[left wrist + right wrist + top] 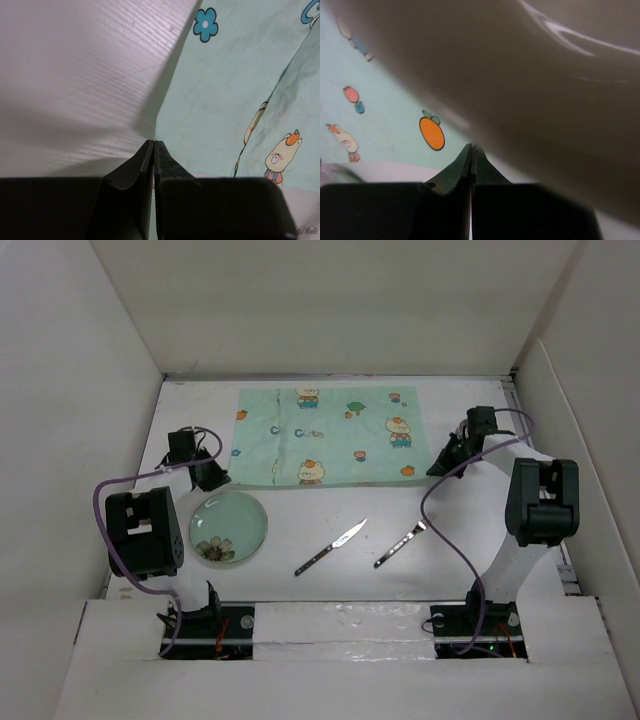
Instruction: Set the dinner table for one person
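— While both arms reach toward the far half, how much of the place setting would you call done?

— Start with the dinner table point(290, 525). Its white top fills the view and lies under everything, so every piece is on it. The mint-green placemat point(325, 435) lies spread flat across the far middle. I'd judge the cloth laid, or close to it.

— And nothing on it?

— Nothing. The glass plate point(228, 526) sits on bare table just beside the cloth's near-left corner, off the mat. It has a brownish patch at its near rim that I can't identify. The knife point(331, 547) and the fork point(400, 544) lie side by side on bare table nearer the arms. Both are slanted, apart from each other and from the mat.

— So plate and cutlery are left.

— That's my reading: the plate goes onto the mat, then the two pieces beside it. Most of the job remains.

— The grippers?

— The left gripper point(213, 478) is at the cloth's near-left corner and the right gripper point(440, 465) at its near-right corner. Each wrist view shows the jaws pressed together, tips down by the cloth's edge. I can't tell whether a sliver of cloth is nipped between them, but nothing else is held.
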Action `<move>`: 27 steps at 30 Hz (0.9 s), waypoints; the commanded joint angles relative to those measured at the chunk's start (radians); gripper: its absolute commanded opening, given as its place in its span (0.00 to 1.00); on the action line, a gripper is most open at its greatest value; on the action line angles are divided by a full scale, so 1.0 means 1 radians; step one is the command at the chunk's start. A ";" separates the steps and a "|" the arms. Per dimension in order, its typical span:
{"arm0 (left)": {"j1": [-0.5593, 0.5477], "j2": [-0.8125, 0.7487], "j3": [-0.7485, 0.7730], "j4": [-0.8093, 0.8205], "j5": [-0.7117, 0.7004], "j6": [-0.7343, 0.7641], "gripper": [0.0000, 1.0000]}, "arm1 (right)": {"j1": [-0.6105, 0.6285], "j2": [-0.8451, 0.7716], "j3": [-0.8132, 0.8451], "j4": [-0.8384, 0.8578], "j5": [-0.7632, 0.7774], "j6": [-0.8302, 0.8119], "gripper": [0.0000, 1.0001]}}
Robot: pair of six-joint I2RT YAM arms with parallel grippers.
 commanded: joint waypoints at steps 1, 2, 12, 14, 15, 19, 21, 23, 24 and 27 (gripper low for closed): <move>-0.013 -0.058 -0.009 -0.034 -0.024 0.030 0.00 | -0.002 -0.050 -0.035 0.009 0.055 -0.008 0.00; -0.023 -0.061 -0.011 -0.042 -0.032 0.032 0.00 | -0.002 -0.062 -0.047 0.010 0.063 -0.007 0.00; -0.033 -0.102 -0.021 -0.129 -0.089 0.036 0.00 | 0.008 -0.102 -0.066 -0.005 0.089 -0.007 0.00; -0.033 -0.114 -0.027 -0.137 -0.097 0.035 0.00 | 0.017 -0.104 -0.060 -0.013 0.098 -0.008 0.00; -0.033 -0.124 -0.028 -0.146 -0.100 0.035 0.00 | 0.017 -0.106 -0.059 -0.018 0.106 -0.008 0.00; -0.033 -0.130 -0.023 -0.160 -0.119 0.033 0.03 | 0.040 -0.119 -0.063 -0.028 0.135 -0.007 0.00; -0.033 -0.118 -0.015 -0.172 -0.123 0.033 0.09 | 0.040 -0.121 -0.063 -0.036 0.147 -0.005 0.01; -0.033 -0.121 -0.009 -0.171 -0.127 0.030 0.17 | 0.049 -0.127 -0.064 -0.039 0.156 -0.005 0.08; -0.033 -0.122 -0.008 -0.172 -0.127 0.032 0.20 | 0.049 -0.132 -0.066 -0.041 0.161 -0.004 0.11; -0.033 -0.130 0.017 -0.183 -0.127 0.030 0.27 | 0.058 -0.156 -0.049 -0.063 0.169 -0.005 0.19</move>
